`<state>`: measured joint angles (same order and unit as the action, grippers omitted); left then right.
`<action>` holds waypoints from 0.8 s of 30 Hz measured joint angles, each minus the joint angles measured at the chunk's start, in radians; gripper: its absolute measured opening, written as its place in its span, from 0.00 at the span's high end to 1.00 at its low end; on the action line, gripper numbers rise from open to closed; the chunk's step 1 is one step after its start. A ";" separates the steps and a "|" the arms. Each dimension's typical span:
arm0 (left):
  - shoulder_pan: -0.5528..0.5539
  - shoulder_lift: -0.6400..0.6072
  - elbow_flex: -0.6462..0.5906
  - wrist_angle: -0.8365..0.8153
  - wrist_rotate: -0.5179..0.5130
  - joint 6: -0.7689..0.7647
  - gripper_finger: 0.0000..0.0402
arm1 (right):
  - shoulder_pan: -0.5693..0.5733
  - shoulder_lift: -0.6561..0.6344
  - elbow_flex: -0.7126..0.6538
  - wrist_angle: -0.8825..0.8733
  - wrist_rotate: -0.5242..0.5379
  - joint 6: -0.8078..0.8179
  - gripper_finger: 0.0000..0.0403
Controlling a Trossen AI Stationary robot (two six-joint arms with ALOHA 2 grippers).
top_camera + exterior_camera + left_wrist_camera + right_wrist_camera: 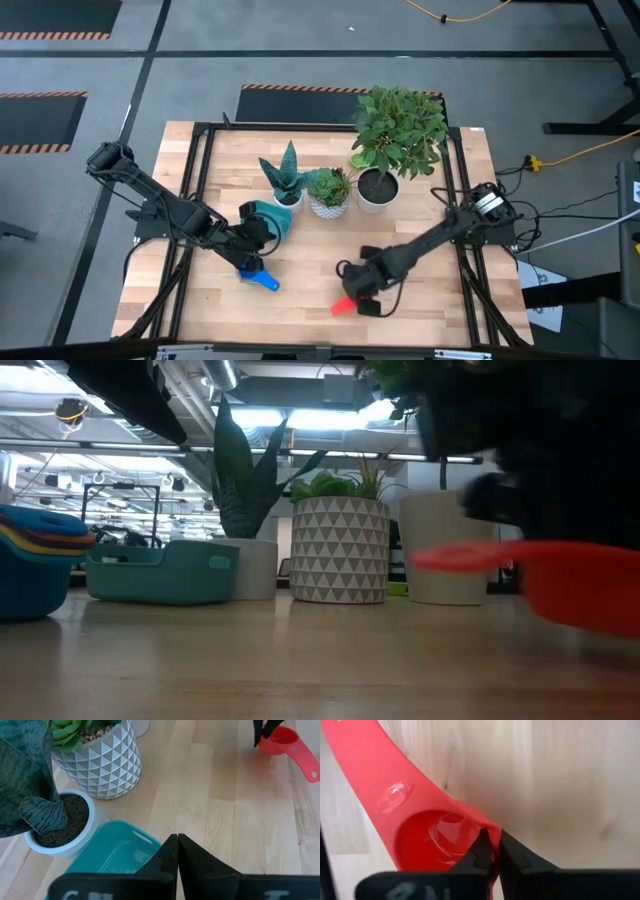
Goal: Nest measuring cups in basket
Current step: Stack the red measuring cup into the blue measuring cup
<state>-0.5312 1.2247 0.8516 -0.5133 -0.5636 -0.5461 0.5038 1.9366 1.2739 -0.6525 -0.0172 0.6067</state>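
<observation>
Right end effector (492, 851) clenched on red cup (427, 837) rim, lower middle of frame. Thin-edge pinch, cup could twist free en route to basket (272, 218). Left end effector (177, 851) closed, empty, above basket.

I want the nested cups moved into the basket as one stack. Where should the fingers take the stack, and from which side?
Probably by the blue handle that juts out flat from the stack, or the bowl's rim, coming from above. The stack stands upright beside the basket, and the closed left gripper is right there.
</observation>
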 joint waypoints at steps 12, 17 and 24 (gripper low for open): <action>0.000 0.000 0.000 0.000 0.000 0.000 1.00 | -0.160 0.000 0.085 0.126 0.070 -0.854 0.95; 0.000 0.000 0.000 0.000 0.000 0.000 1.00 | -0.175 0.000 0.085 0.231 0.070 -1.304 0.95; 0.000 0.000 0.000 0.000 0.000 -0.002 1.00 | -0.194 0.001 0.084 0.354 0.068 -1.643 0.95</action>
<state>-0.5312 1.2247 0.8518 -0.5137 -0.5640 -0.5478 0.3099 1.9377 1.3582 -0.2987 0.0512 -1.0368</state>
